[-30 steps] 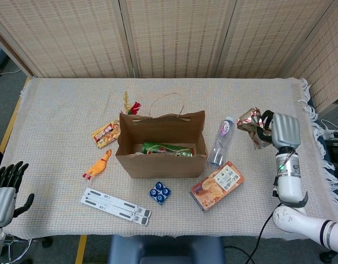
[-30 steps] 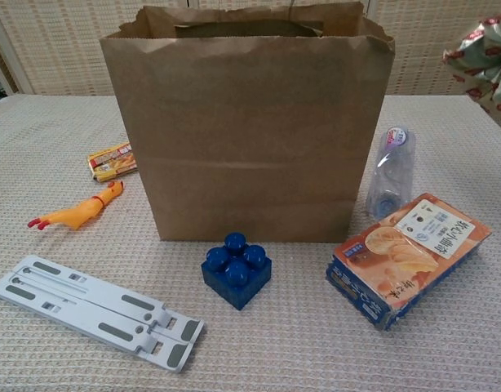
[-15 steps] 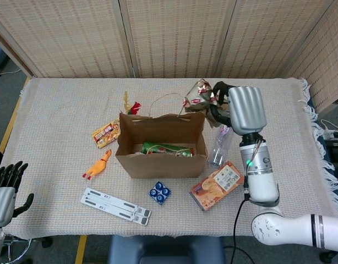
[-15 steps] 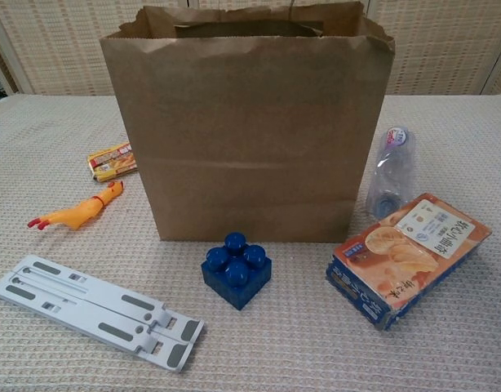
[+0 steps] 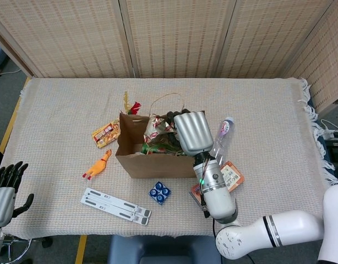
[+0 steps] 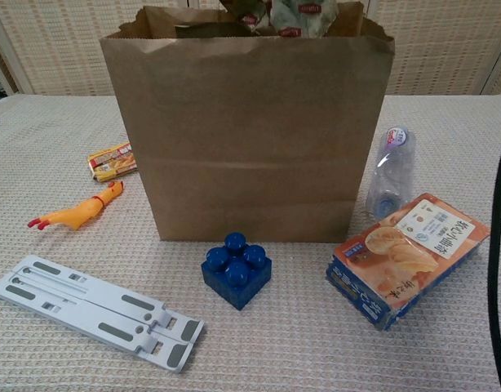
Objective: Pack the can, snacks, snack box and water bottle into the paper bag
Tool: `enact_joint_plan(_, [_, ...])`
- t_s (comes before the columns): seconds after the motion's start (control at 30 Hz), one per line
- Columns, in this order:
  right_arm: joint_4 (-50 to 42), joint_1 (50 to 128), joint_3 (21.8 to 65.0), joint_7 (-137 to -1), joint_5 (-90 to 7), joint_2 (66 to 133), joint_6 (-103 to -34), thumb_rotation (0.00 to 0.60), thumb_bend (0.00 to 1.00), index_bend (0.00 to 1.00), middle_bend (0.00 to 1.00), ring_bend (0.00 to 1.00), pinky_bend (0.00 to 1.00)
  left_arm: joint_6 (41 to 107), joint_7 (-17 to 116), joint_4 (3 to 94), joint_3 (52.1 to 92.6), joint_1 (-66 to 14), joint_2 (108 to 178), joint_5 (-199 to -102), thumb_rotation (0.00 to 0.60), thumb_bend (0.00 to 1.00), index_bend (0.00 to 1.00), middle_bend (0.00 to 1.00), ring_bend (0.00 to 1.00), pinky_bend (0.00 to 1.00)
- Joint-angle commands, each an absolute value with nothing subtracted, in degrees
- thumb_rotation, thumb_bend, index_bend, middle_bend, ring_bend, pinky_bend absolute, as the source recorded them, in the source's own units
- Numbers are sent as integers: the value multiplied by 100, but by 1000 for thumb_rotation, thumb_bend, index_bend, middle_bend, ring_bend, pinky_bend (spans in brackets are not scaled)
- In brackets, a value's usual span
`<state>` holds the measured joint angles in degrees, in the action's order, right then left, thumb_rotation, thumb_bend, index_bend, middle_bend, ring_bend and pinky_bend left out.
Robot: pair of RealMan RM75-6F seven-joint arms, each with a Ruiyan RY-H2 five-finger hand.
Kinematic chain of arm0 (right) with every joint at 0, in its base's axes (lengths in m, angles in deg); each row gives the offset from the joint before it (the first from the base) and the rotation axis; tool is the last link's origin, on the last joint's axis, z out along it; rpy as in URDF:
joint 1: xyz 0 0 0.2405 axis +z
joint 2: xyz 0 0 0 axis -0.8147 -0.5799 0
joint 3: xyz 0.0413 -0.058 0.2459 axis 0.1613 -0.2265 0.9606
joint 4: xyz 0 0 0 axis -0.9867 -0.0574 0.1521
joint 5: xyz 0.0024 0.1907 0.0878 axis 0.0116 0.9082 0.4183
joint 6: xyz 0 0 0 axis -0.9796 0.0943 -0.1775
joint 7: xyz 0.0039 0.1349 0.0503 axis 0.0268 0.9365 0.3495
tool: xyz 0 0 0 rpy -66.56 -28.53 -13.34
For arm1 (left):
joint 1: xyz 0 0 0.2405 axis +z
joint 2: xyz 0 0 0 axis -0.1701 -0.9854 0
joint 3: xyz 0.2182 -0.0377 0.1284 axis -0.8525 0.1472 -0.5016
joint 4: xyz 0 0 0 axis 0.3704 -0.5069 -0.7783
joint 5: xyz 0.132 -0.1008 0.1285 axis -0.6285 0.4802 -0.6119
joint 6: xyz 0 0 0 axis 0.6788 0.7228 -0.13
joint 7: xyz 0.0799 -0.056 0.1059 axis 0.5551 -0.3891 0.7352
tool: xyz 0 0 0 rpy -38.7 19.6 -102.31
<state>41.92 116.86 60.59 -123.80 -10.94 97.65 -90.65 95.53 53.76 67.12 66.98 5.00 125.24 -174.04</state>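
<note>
Right hand (image 5: 191,132) gripping the snack bag (image 5: 158,127) over the open paper bag (image 5: 158,162); left hand (image 5: 5,190) open beyond the table's front-left corner.

The right hand (image 5: 190,132) is covering the bag's (image 5: 158,159) right interior and part of the snack (image 5: 158,127), so its grip is not showing. The arm is hiding half the snack box (image 5: 232,176). The left hand (image 5: 5,190) is being cut by the frame edge. In the chest view, the snack (image 6: 287,12) is running off the top.
</note>
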Motion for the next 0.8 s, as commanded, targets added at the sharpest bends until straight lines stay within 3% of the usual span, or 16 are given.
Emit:
enact_joint_plan(0.03, [4199, 11652, 6020, -12388, -724, 9685, -8950, 600, 117, 99, 212, 143, 380, 9554, 5399, 6717, 6700, 500, 12529, -17398, 600, 378, 46, 0, 0, 0])
enact_joint_plan(0.13, [4234, 11590, 6082, -12228, -705, 9566, -8906, 600, 59, 1, 127, 72, 295, 9558, 5421, 6722, 6704, 502, 12534, -17389, 600, 379, 46, 0, 0, 0])
enact_joint_plan(0.3, [4469, 11356, 6335, -11711, -827, 9247, -8916, 600, 44, 0, 106, 49, 239, 9565, 5440, 6729, 6709, 505, 12541, -17378, 600, 379, 46, 0, 0, 0])
enact_joint_plan(0.47, [5005, 10670, 6262, -11181, -972, 8314, -8678, 600, 44, 0, 106, 49, 237, 9579, 5440, 6723, 6707, 516, 12545, -17378, 600, 378, 46, 0, 0, 0])
enact_joint_plan(0.63, [5221, 9605, 5543, -10450, -1618, 7071, -7878, 600, 44, 0, 106, 49, 235, 9593, 5495, 6732, 6713, 519, 12560, -17370, 600, 379, 46, 0, 0, 0])
enact_joint_plan(0.8, [4636, 8842, 4723, -9497, -2853, 6394, -6725, 600, 44, 0, 106, 52, 235, 9622, 5613, 6759, 6728, 528, 12590, -17348, 600, 378, 46, 0, 0, 0])
